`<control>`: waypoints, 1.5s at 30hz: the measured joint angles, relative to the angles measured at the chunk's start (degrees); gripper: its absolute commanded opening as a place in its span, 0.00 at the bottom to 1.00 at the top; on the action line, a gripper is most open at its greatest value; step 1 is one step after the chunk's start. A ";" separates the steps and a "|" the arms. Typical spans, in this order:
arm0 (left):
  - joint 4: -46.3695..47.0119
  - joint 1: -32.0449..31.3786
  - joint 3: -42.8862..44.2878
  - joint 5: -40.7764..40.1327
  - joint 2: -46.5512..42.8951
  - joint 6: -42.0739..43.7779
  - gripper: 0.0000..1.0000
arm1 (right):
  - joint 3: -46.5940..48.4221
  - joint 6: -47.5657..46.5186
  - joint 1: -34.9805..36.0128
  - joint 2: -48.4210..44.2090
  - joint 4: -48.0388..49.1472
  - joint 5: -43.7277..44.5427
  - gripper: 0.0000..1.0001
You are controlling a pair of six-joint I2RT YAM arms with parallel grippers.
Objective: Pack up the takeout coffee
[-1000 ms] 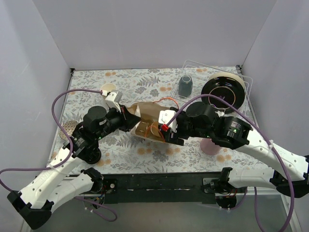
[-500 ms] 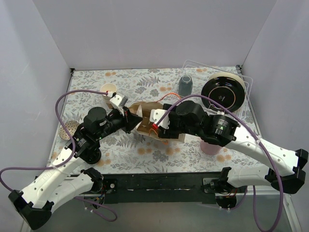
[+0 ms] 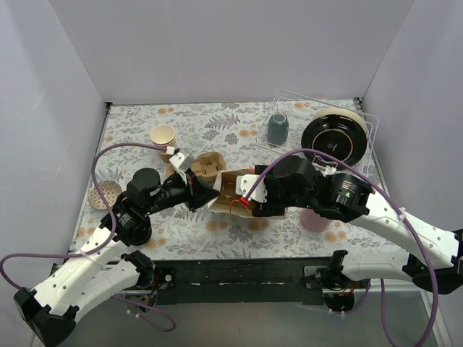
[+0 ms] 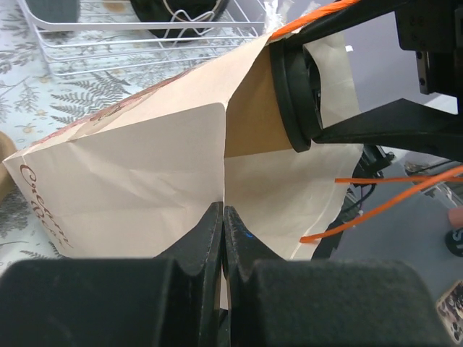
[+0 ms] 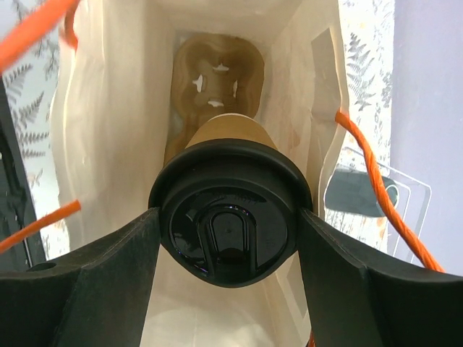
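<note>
Item: takeout coffee (image 5: 228, 195), gripped at its black lid by the right gripper (image 5: 228, 220), jaws spread wide around it. It sat inside the mouth of the paper bag (image 3: 224, 189), which stood upright on the table (image 3: 217, 119). Left gripper (image 4: 223, 217): pinched tight on the bag's paper at its 9 o'clock. Within 1 second the bag had swung its mouth toward 3 o'clock and the cup entered; only seating and release likely remained.

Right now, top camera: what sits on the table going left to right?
Round mesh disc → stack of paper cups → paper bag → grey mug → black plate.
</note>
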 measured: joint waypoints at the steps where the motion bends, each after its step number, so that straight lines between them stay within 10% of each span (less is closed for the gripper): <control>1: 0.31 0.00 -0.42 0.59 -0.09 -0.35 0.00 | 0.07 -0.28 0.00 -0.13 -0.81 -0.02 0.39; 26: 12.83 -0.22 -9.07 -9.16 -1.64 2.54 0.00 | -2.32 -7.78 1.42 7.56 3.39 12.46 0.39; 45: 14.49 -0.76 -12.22 -12.79 -3.93 6.95 0.00 | -0.22 6.69 -4.44 6.23 11.78 8.46 0.38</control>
